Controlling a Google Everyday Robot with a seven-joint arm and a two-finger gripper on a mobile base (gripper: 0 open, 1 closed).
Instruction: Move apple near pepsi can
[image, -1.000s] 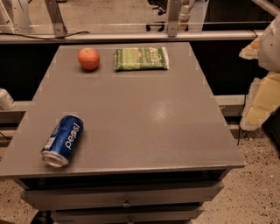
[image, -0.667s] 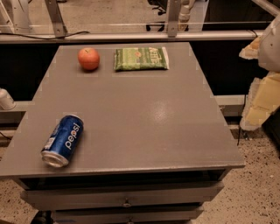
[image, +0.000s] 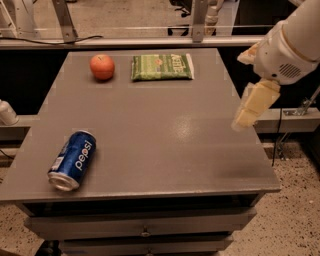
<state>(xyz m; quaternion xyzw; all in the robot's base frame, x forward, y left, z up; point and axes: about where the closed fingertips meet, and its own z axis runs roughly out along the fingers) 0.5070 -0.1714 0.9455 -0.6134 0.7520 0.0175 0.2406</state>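
the apple (image: 102, 67) sits at upper left of the table (image: 165, 135), well apart from the pepsi can (image: 72, 160) lying at lower left. the gripper (image: 252, 105) hangs at the right, fully open.

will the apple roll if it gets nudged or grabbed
Probably yes: the apple is round and sits free on the flat table, so a nudge could roll it. Its smooth skin may slip. The gripper hangs over the table's right edge, far from it.
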